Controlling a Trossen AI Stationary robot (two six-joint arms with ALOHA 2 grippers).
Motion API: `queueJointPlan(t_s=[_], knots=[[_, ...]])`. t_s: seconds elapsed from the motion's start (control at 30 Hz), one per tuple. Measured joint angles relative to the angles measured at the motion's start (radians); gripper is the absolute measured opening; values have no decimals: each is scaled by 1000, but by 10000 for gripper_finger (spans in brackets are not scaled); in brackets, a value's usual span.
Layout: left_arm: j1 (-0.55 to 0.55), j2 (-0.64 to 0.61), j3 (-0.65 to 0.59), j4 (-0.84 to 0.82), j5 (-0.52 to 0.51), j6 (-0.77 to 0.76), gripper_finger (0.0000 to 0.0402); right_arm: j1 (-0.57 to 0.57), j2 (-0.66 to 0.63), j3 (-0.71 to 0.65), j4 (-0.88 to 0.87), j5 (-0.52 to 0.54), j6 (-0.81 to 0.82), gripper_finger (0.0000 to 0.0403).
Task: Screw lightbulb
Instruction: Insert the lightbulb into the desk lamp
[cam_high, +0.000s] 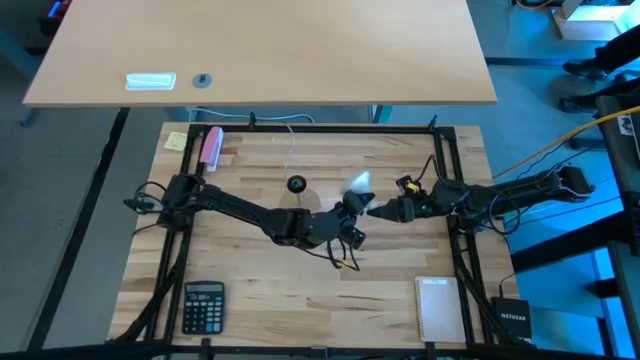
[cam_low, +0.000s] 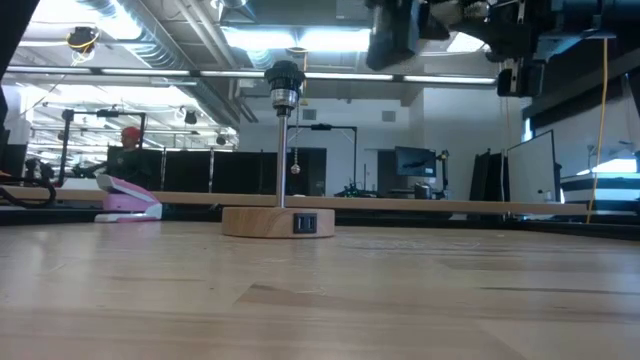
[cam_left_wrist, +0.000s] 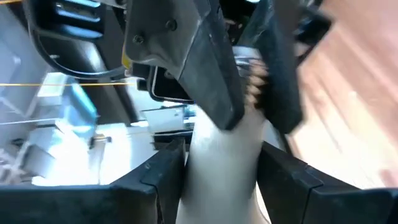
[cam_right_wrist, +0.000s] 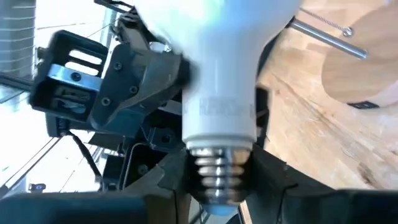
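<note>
white lightbulb (cam_right_wrist: 217, 68) (silver threads), pink stapler (cam_high: 211, 147)

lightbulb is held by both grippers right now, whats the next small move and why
Probably open the left gripper. The right gripper is clamped on the lightbulb at its screw base while the left's jaws hold the neck, so the handover looks complete. The socket stand waits nearby.

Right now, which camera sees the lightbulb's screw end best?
The right wrist view: the lightbulb fills it, metal threads plain. The left wrist view shows its white neck between claw fingers, the high view a small white shape, the low view nothing.
</note>
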Motion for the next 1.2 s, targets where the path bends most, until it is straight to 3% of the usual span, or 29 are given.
queueJointPlan(t_s=[0.4,0.63,0.83,0.93,1.0,1.1,1.2], knots=[[-7,4,-1,3,26,241,167,-2,-9,-2,-18,44,-3,107],[-48,3,-1,6,-21,157,168,-1,-12,-2,18,81,-58,107],[-114,-96,-4,-88,-2,-122,168,-3,-25,20,95,131,-200,107],[-127,-209,-3,-252,9,-391,168,-3,-30,61,102,152,-326,108],[-112,-297,-6,-418,83,-623,168,-3,-29,83,92,179,-420,108],[-40,-444,-23,-639,273,-963,168,-3,-8,122,94,209,-554,108],[45,-574,-81,-695,426,-1154,169,-3,26,153,93,224,-684,108]])
